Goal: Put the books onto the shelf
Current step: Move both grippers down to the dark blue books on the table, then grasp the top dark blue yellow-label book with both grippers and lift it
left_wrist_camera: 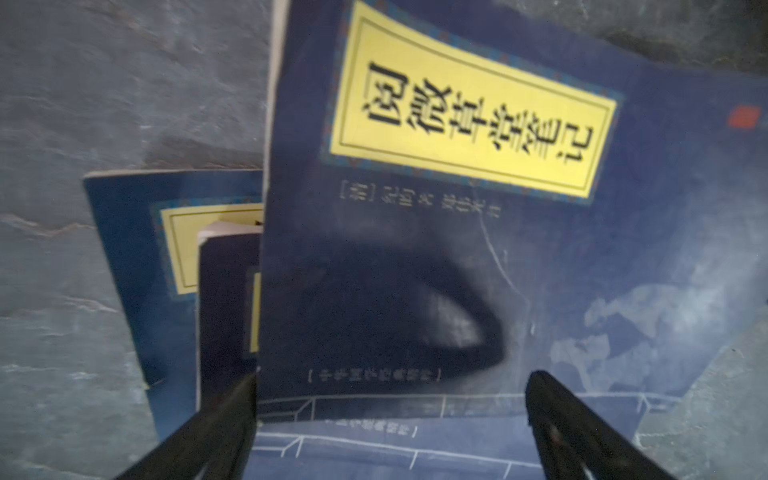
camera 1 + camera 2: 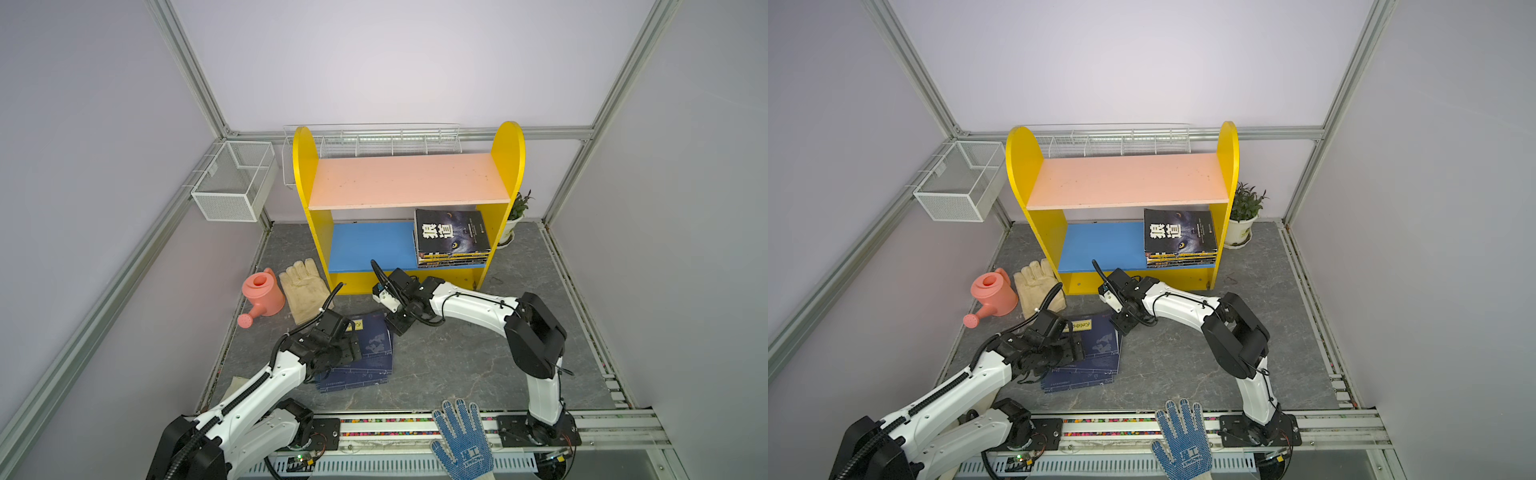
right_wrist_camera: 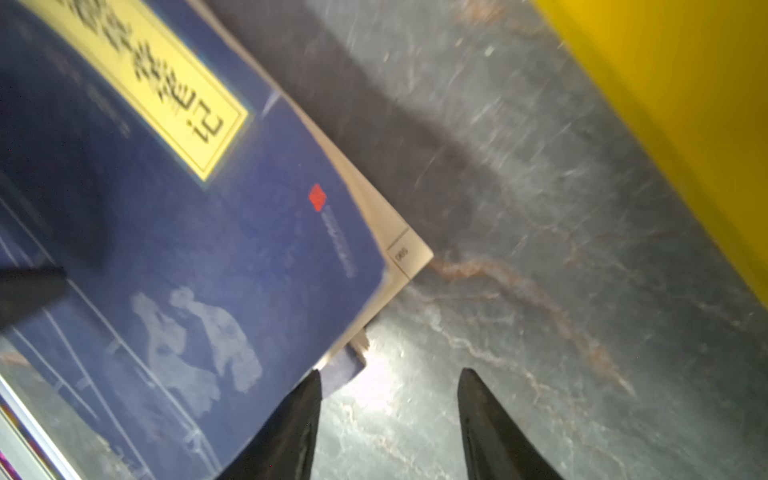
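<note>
Glove (image 2: 461, 440), books (image 2: 376, 338), grey tabletop (image 2: 457, 357), lilac walls (image 2: 395, 62)

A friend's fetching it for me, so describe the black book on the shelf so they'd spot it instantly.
Find the shelf with yellow rounded sides at the back. At the right end of its blue lower board lies a stack of books, with the black book on top. It alone shows large white characters; the navy books carry yellow labels.

navy books (image 2: 376, 338) with yellow labels, yellow-sided shelf (image 2: 509, 158), pink upper board (image 2: 409, 178), blue lower board (image 2: 370, 245), pink watering can (image 2: 264, 297), blue-dotted glove (image 2: 461, 440)
</note>
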`<state>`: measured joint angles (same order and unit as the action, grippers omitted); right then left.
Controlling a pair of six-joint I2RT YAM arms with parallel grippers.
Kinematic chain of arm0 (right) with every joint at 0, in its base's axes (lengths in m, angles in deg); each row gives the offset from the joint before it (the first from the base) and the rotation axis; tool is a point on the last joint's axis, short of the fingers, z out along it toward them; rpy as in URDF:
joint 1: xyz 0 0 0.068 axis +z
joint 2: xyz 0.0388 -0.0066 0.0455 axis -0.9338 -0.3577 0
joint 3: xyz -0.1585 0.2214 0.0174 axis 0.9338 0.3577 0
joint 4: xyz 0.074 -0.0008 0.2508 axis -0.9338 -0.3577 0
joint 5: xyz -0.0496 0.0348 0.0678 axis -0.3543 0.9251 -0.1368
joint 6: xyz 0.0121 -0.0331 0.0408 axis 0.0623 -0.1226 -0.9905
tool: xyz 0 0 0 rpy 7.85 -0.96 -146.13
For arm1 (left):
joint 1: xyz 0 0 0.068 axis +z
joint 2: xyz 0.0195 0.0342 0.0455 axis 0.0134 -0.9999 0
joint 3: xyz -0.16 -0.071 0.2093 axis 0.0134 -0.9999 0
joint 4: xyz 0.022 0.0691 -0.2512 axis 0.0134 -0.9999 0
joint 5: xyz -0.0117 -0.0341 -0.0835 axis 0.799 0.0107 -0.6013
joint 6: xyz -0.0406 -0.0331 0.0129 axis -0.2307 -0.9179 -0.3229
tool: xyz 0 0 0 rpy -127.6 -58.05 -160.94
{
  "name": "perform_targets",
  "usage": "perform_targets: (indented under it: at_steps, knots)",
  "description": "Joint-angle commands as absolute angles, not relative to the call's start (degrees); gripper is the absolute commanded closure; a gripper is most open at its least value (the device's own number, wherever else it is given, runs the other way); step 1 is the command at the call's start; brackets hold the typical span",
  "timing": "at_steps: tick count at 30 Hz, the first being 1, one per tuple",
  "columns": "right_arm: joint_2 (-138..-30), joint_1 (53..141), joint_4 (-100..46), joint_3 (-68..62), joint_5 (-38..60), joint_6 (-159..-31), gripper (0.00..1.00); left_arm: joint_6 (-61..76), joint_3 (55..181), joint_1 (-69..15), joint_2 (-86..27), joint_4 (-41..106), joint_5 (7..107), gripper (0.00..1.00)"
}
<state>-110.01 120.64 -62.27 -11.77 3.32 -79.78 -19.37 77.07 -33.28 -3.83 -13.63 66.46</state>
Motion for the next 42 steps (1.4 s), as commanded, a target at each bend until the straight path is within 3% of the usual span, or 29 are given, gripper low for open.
perform_targets:
  at_steps: [1, 12, 15, 42]
  knots:
    - [-107.97, 118.19, -59.64, -11.82, 6.69, -84.58, 0.44, -18.05, 78.9, -33.38, -3.98, -10.9, 61.77, 0.02]
    - [-99.99, 114.51, -63.42, -2.4, 15.06, -82.02, 0.44, -17.14, 78.37, -33.38, -2.9, -11.5, 61.69, 0.03]
    - [-101.25, 114.6, -63.22, -2.46, 19.21, -81.21, 0.45, -16.72, 78.54, -33.38, -3.28, -11.67, 61.64, 0.04]
    - [-115.41, 117.29, -61.5, -14.06, 25.2, -80.74, 0.51, -19.81, 76.83, -31.66, -3.65, -10.36, 70.41, 0.12]
